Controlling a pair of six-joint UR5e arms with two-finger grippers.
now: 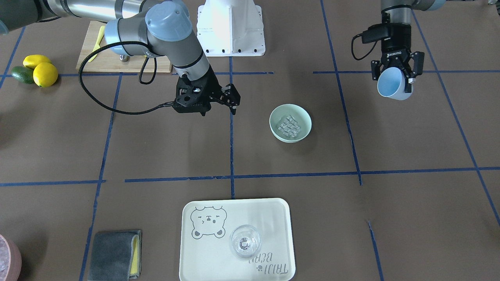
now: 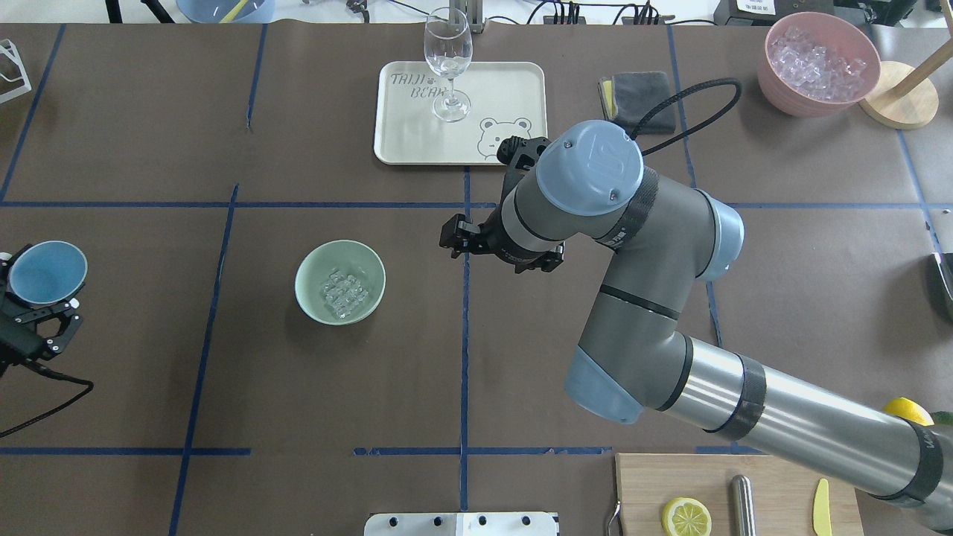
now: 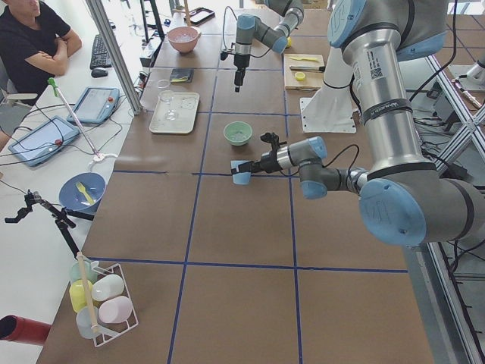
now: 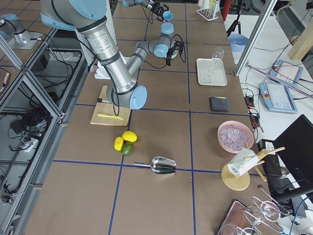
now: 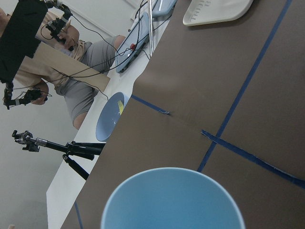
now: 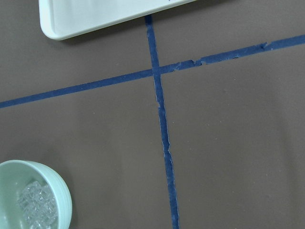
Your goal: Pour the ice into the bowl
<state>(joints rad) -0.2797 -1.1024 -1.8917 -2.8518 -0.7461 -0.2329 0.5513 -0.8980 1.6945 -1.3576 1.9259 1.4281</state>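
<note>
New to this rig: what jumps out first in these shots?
The mint-green bowl sits mid-table, with the clear ice already clustered inside it. Far off to the robot's left, the left gripper holds a light blue cup that looks empty. The right gripper hangs open and empty on the bowl's other side.

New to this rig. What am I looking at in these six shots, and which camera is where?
These are two robot arms at a taped brown table, each ending in a two-finger gripper. One camera faces the robot, one looks down from behind it, one sits at each table end, and one rides on each wrist.

The left gripper holds a light blue cup that looks empty. The right gripper is open and holds nothing. Between them stands a green bowl with ice in it.

Also on the table are a tray with a wine glass, a pink bowl, a grey cloth and lemons.
</note>
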